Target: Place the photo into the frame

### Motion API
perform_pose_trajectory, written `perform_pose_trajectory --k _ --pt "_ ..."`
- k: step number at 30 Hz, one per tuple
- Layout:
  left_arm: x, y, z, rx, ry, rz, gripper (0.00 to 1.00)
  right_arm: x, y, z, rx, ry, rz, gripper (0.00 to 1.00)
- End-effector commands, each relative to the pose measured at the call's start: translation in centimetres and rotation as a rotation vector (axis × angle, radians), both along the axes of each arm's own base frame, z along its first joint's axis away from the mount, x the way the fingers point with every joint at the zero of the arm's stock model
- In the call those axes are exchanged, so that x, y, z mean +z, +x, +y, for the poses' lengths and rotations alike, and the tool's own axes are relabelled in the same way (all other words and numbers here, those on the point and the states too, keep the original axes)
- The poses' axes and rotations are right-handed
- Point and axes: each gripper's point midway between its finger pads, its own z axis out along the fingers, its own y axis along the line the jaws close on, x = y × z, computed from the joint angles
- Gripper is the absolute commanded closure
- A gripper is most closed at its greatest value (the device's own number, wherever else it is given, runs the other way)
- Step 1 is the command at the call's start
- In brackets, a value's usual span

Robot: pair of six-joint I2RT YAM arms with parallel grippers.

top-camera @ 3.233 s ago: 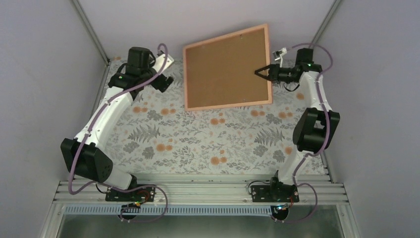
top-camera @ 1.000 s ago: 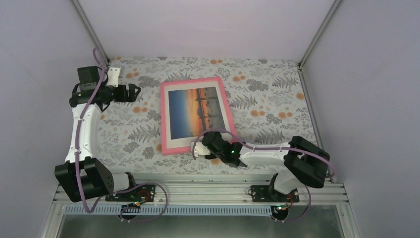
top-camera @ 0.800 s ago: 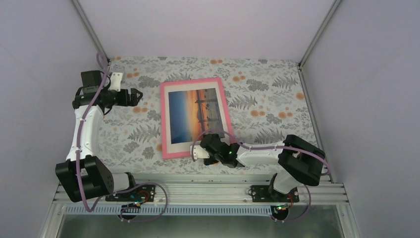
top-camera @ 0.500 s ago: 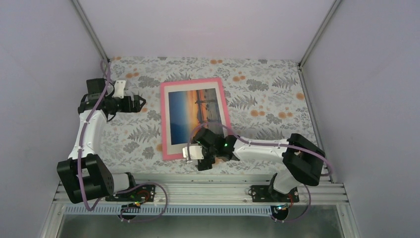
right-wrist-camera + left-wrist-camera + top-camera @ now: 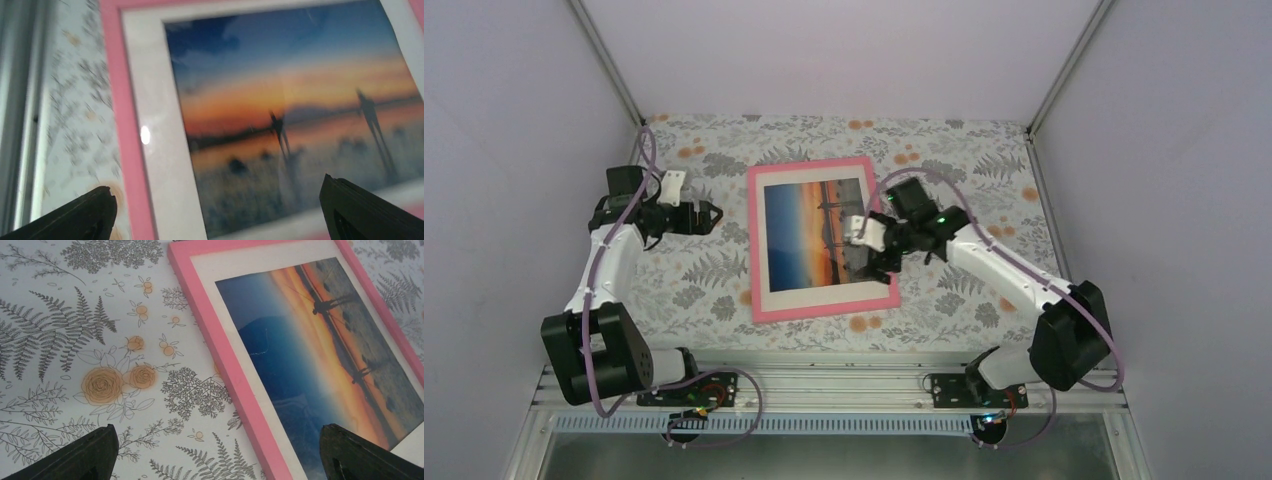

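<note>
The pink frame [image 5: 753,240] lies flat in the middle of the table, face up. Inside it, behind a white mat border [image 5: 761,270], sits the sunset photo [image 5: 809,235]. My left gripper [image 5: 715,213] hovers open just left of the frame's left edge. In the left wrist view the pink edge [image 5: 235,375] and the photo [image 5: 320,350] lie between its spread fingers [image 5: 100,445]. My right gripper [image 5: 876,268] hangs open above the frame's right side. The right wrist view is blurred; its gripper [image 5: 217,200] looks down on the photo [image 5: 300,100] and the frame [image 5: 117,100], holding nothing.
A floral cloth [image 5: 964,190] covers the table, with grey walls on three sides. An aluminium rail [image 5: 824,385] runs along the near edge by the arm bases. A metal strip [image 5: 20,100] shows at the left of the right wrist view.
My right gripper has swung from the frame's near edge up to above its right side. The left gripper has edged slightly toward the frame. The frame with the photo has stayed put.
</note>
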Motion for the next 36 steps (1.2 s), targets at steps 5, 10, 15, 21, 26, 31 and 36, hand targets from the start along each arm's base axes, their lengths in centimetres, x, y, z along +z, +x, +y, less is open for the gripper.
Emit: perform_pose_trajectory --k 5,10,15,21,26,31,36 --pt "-1.6 2.3 0.5 -0.08 0.068 0.046 0.0 -3.7 1.9 -11.8 -0.107 -0.131 0.072 0.0" --pt "-2.8 5.1 -1.0 -0.146 0.016 0.066 0.0 -7.2 3.6 -15.8 -0.15 -0.225 0.095 0.12" --pt "-5.2 6.5 -2.7 -0.182 -0.063 0.115 0.01 -10.1 4.7 -16.7 -0.135 -0.281 0.075 0.23" --pt "-9.0 7.4 -4.6 -0.215 -0.091 0.184 0.04 -11.6 6.2 -15.5 -0.128 -0.249 0.154 0.37" --pt "-11.3 7.3 -5.6 -0.229 -0.123 0.236 0.05 -13.6 5.4 -14.9 -0.116 -0.242 0.217 0.39" --pt "-13.4 6.6 -6.2 -0.267 -0.119 0.294 0.05 -14.8 3.3 -13.6 -0.101 -0.219 0.245 0.41" --pt "-15.4 6.5 -8.4 -0.348 -0.122 0.349 0.06 -15.7 -0.4 -12.0 -0.063 -0.215 0.304 0.41"
